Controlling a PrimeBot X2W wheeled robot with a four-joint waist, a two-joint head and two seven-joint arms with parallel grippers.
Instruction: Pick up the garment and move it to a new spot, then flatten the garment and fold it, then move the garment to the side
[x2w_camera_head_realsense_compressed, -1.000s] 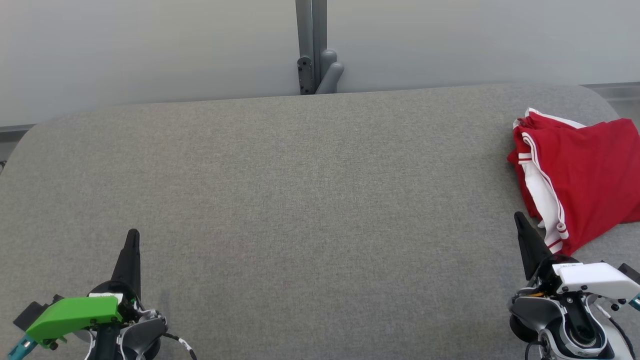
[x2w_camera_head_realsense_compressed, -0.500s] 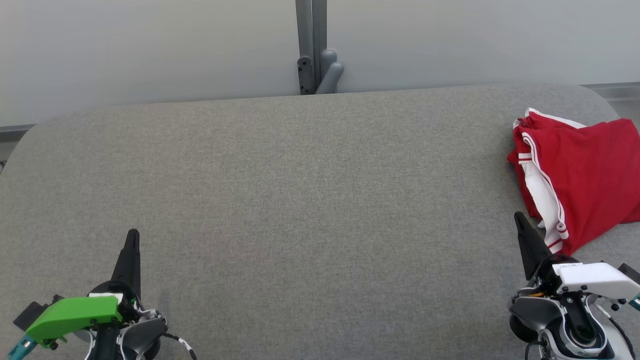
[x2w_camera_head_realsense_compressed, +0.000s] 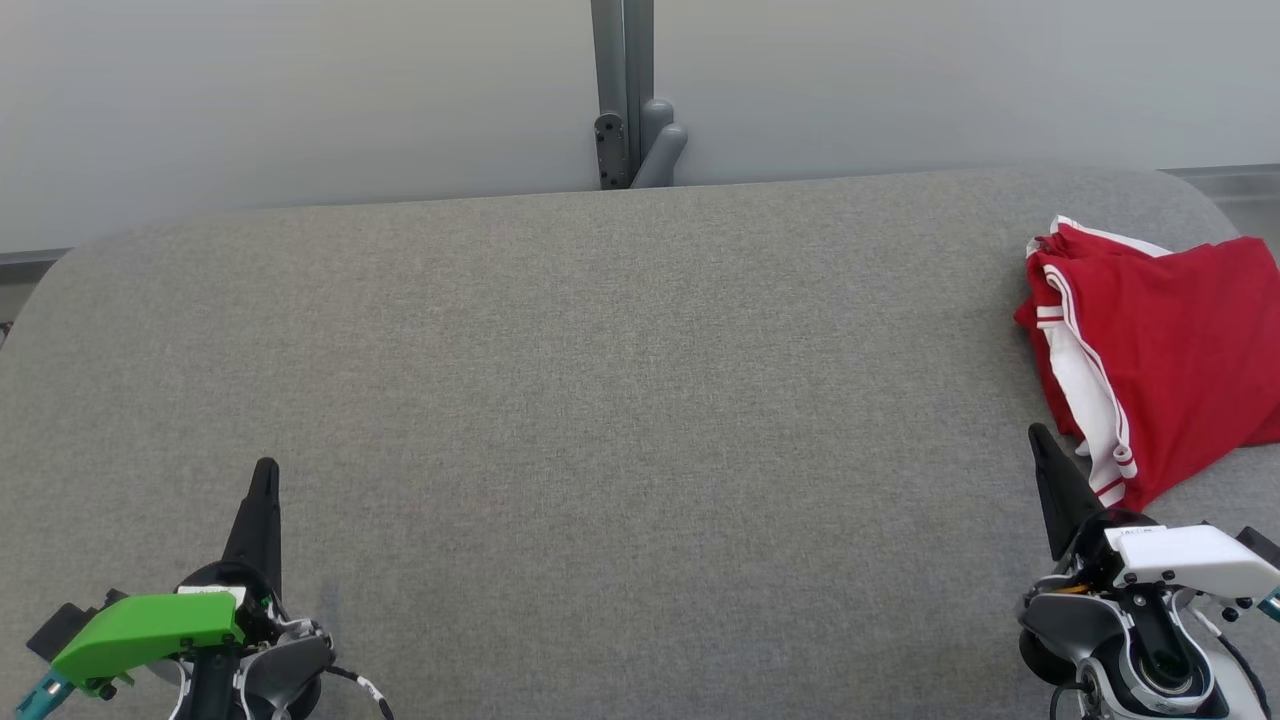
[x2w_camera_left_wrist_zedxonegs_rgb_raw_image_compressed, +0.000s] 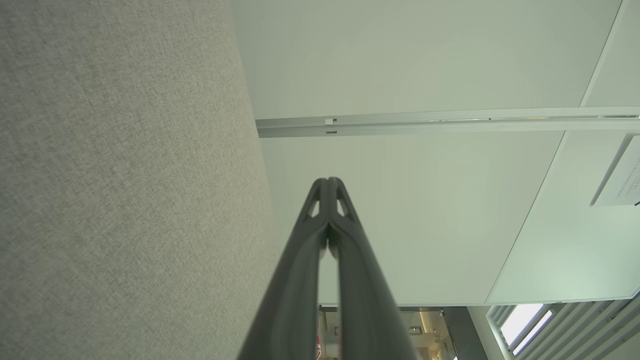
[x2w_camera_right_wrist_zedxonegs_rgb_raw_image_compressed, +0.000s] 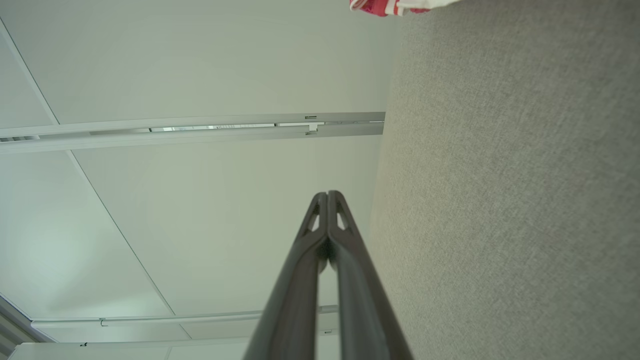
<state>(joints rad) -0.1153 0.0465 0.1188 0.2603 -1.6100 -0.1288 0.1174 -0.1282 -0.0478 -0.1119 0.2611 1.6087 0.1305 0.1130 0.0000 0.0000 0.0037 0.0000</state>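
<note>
A red garment (x2w_camera_head_realsense_compressed: 1170, 350) with white stripes lies folded at the far right of the grey fabric table (x2w_camera_head_realsense_compressed: 600, 400), partly cut off by the head view's right edge. A small bit of the garment (x2w_camera_right_wrist_zedxonegs_rgb_raw_image_compressed: 385, 6) peeks in at the top of the right wrist view. My right gripper (x2w_camera_head_realsense_compressed: 1040, 437) is shut and empty, its tip just left of the garment's near corner. My left gripper (x2w_camera_head_realsense_compressed: 266, 470) is shut and empty near the table's front left, far from the garment. In each wrist view, the left gripper (x2w_camera_left_wrist_zedxonegs_rgb_raw_image_compressed: 328, 181) and the right gripper (x2w_camera_right_wrist_zedxonegs_rgb_raw_image_compressed: 328, 194) have their tips pressed together.
A grey post with a bracket (x2w_camera_head_realsense_compressed: 630, 110) rises behind the table's far edge, in front of pale wall panels. The table's wide middle (x2w_camera_head_realsense_compressed: 620, 420) is bare fabric.
</note>
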